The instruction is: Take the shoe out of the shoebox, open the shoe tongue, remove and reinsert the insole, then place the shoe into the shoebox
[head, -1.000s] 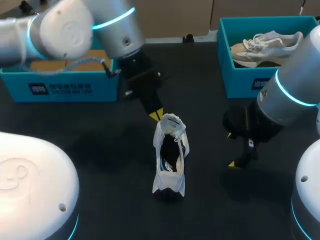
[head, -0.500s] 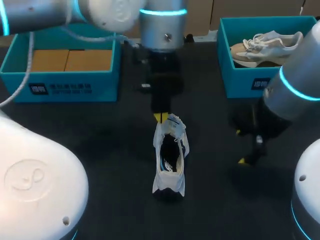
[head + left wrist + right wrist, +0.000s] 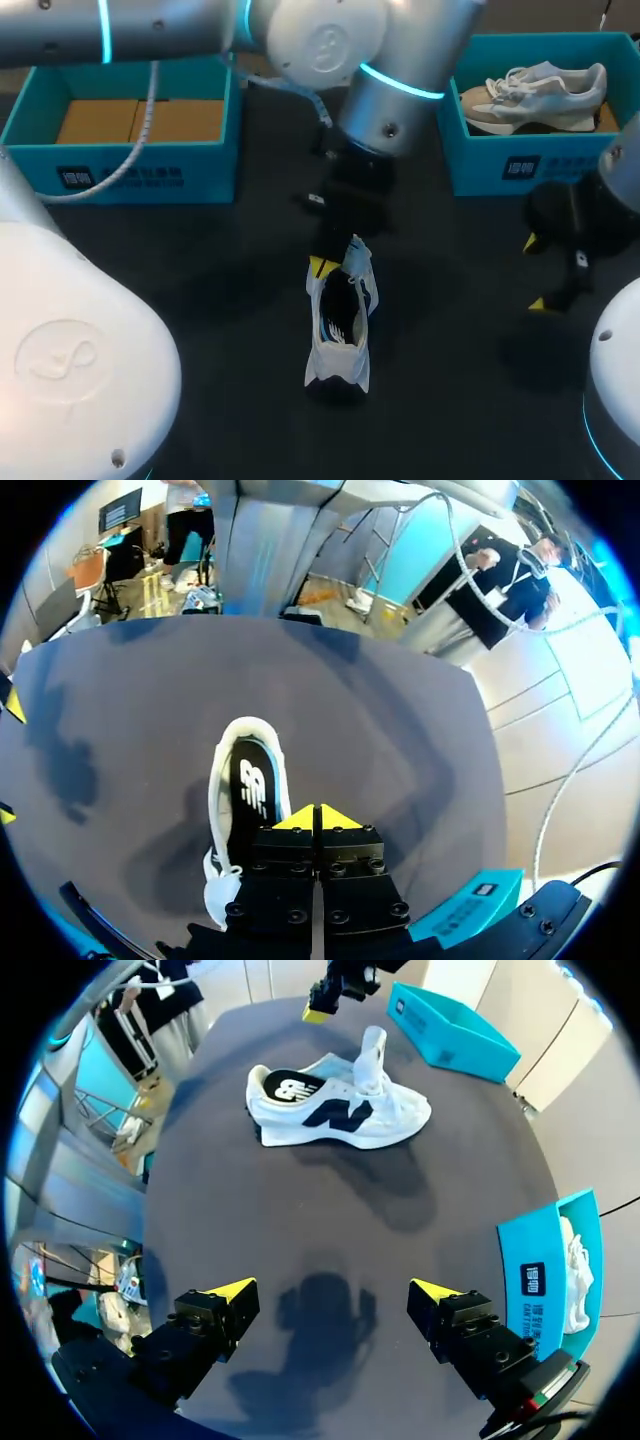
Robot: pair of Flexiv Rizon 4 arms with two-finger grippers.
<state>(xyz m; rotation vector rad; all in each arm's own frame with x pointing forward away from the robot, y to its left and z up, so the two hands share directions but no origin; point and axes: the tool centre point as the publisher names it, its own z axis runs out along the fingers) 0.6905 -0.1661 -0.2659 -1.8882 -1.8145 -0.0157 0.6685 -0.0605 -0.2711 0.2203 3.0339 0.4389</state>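
Observation:
A white shoe (image 3: 338,345) with a dark insole lies on the black table, heel toward the near edge, its tongue (image 3: 357,256) standing up. In the right wrist view the same shoe (image 3: 340,1110) lies on its sole with the tongue (image 3: 372,1055) raised. My left gripper (image 3: 319,266) is shut with nothing in it, just left of the tongue. From the left wrist, the shoe (image 3: 245,790) lies under and beside the closed tips (image 3: 318,818). My right gripper (image 3: 535,273) is open, well right of the shoe; its tips (image 3: 333,1290) are spread over bare table.
A teal shoebox (image 3: 120,175) with a bare cardboard floor stands at the back left. Another teal box (image 3: 505,165) at the back right holds a beige shoe (image 3: 535,90). My left arm crosses the far middle of the table.
My left arm has turned, its gripper dropping beside the shoe's left flank. The right gripper has drawn off to the right. The tongue still stands upright.

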